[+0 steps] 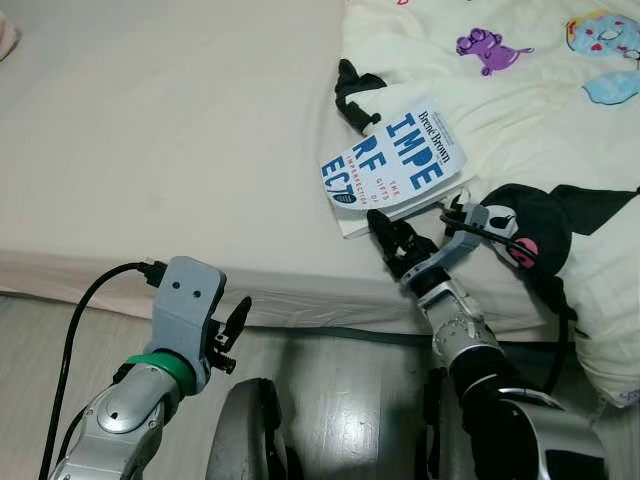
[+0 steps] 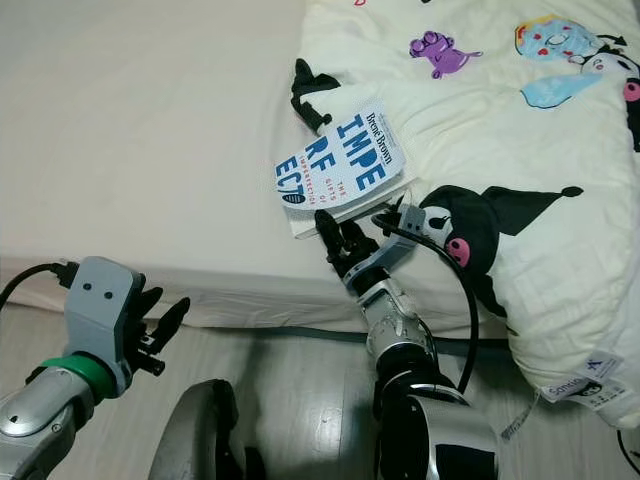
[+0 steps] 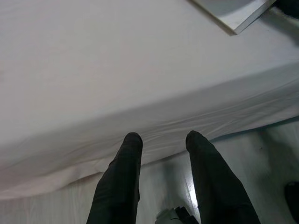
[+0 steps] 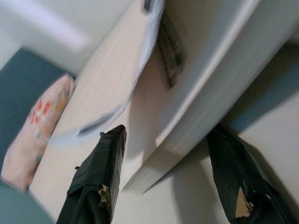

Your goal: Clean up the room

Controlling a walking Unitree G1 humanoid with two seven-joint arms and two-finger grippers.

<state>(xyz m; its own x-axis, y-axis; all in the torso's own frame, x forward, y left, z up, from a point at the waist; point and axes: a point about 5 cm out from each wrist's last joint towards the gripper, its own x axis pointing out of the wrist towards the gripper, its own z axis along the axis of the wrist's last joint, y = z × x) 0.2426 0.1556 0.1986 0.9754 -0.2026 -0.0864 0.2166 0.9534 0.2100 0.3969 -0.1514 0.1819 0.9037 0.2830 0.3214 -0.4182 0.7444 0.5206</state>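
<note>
Right gripper [image 1: 385, 232] jaws apart astride the book's [image 1: 395, 165] corner; left gripper [image 3: 161, 140] jaws apart, empty.

Cream bed [image 1: 180, 150], glossy grey floor [image 1: 340, 390]

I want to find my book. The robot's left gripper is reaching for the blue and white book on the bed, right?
Not quite: it is the right gripper that reaches the book on the bed, its open fingers at the book's near corner, as the left eye view shows. The left gripper hangs low beside the bed edge.
</note>
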